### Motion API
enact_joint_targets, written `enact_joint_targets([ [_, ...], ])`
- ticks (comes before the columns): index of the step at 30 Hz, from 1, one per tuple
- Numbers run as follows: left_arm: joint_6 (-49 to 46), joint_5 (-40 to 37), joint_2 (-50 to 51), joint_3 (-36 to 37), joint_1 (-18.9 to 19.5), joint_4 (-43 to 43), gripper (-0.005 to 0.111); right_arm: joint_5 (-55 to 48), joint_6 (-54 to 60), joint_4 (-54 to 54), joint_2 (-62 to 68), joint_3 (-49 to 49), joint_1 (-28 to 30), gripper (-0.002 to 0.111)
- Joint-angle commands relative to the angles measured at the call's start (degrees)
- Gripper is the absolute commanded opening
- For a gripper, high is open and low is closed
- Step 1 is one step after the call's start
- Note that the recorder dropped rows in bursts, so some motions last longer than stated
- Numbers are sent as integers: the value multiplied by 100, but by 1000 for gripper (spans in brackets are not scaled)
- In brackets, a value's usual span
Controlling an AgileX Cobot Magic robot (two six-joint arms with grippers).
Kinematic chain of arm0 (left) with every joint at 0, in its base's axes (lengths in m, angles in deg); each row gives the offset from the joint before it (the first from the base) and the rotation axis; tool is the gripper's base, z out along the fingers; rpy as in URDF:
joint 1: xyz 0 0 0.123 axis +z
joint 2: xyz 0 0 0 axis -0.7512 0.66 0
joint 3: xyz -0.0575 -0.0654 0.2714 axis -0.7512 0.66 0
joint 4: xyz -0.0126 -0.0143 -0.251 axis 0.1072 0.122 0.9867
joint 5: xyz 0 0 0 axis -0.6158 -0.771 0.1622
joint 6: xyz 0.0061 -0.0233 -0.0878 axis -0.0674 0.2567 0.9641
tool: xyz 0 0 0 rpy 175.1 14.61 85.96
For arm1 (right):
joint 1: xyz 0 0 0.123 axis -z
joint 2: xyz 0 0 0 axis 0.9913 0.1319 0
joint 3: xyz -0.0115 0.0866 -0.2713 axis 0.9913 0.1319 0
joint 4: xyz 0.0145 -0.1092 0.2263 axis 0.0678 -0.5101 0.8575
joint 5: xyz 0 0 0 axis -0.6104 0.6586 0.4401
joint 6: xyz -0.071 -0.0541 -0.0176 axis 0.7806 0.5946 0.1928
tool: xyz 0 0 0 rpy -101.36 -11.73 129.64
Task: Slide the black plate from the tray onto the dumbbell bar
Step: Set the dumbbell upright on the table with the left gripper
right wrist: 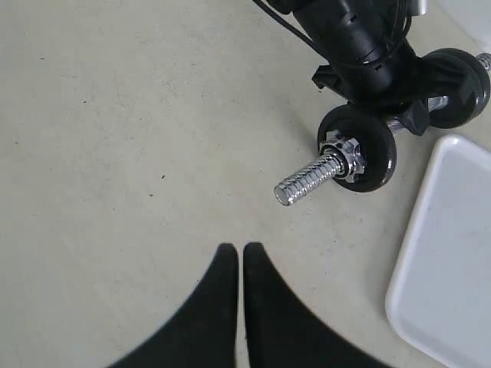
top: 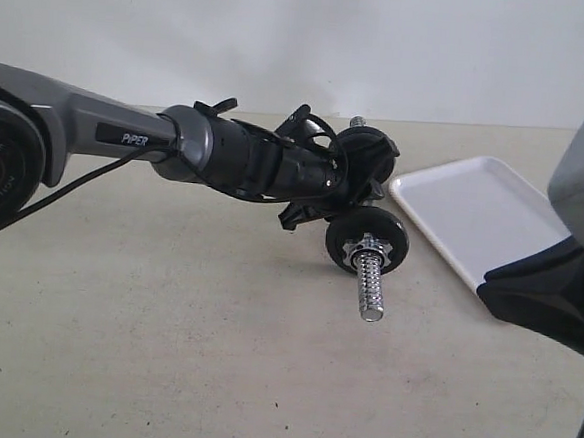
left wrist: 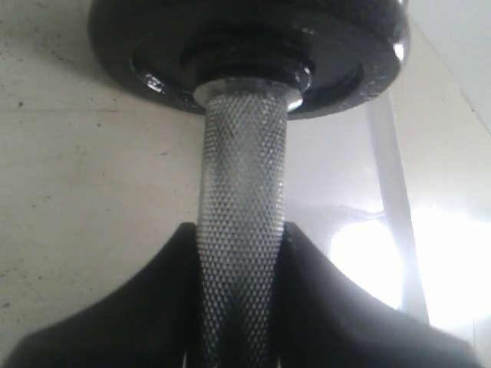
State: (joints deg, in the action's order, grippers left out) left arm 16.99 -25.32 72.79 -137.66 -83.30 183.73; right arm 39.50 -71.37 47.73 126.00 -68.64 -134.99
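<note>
My left pincer clamps the dumbbell bar, threaded end pointing toward the counter's near edge; my right pincer is pressed together.

Dumbbell bar left of tray

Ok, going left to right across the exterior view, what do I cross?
Grey left robot arm → chrome dumbbell bar with black discs → shallow white rectangular tray → dark right arm housing.
</note>
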Motion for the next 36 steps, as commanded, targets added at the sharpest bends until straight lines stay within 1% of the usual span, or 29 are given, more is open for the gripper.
enact_joint_targets([
  [1,-26,-347,-486,-362,-33,356,4,-2,24,-1,-22,8,-5,0],
  [15,-330,-383,-486,-362,-33,356,4,-2,49,-1,-22,8,-5,0],
  [36,-369,-243,-512,-362,-33,356,4,-4,37,-1,-22,8,-5,0],
])
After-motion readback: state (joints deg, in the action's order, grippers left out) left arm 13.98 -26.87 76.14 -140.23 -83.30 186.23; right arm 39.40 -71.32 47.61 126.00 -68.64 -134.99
